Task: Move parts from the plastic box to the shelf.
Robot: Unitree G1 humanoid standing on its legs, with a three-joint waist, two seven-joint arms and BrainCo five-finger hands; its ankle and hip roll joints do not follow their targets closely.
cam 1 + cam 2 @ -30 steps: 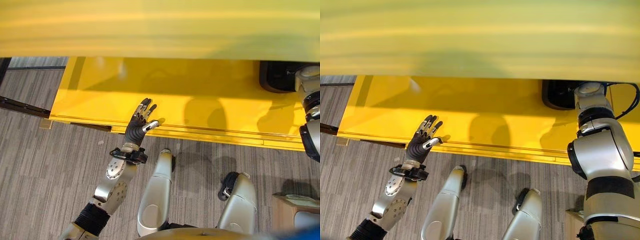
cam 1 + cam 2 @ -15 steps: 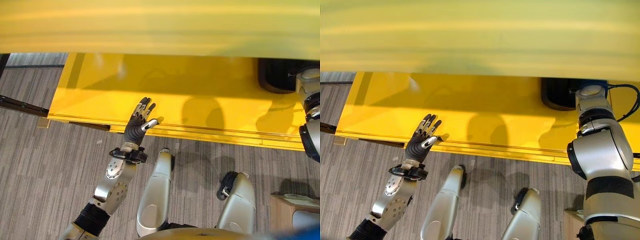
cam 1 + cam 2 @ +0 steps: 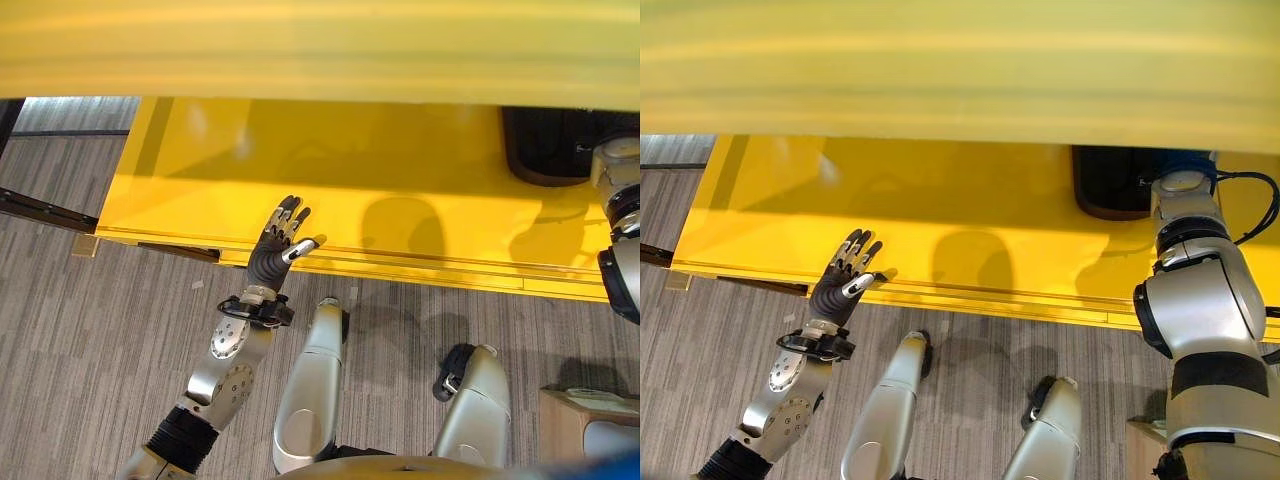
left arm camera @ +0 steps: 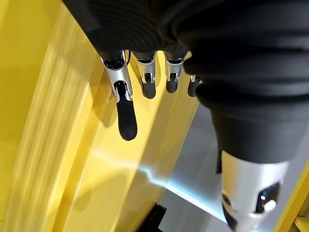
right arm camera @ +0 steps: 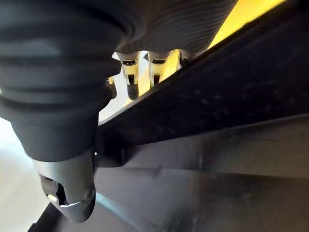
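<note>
- The left hand (image 3: pixel 279 243) hung over the front edge of the yellow shelf (image 3: pixel 400 200), its fingers (image 4: pixel 124 116) straight and spread, holding nothing.
- The right hand (image 5: pixel 130 72) reached to the black plastic box (image 3: pixel 1115 180) on the shelf's right end; its fingers ran out beside the box's dark, pebbled wall, too hidden to tell their state.
- The box stood well apart from the left hand.
- The shelf was smooth and glossy, above grey striped carpet (image 3: pixel 80 330).
- Against half a second before, the whole view had shifted slightly; the left hand held its place, while the right hand moved a little.
</note>
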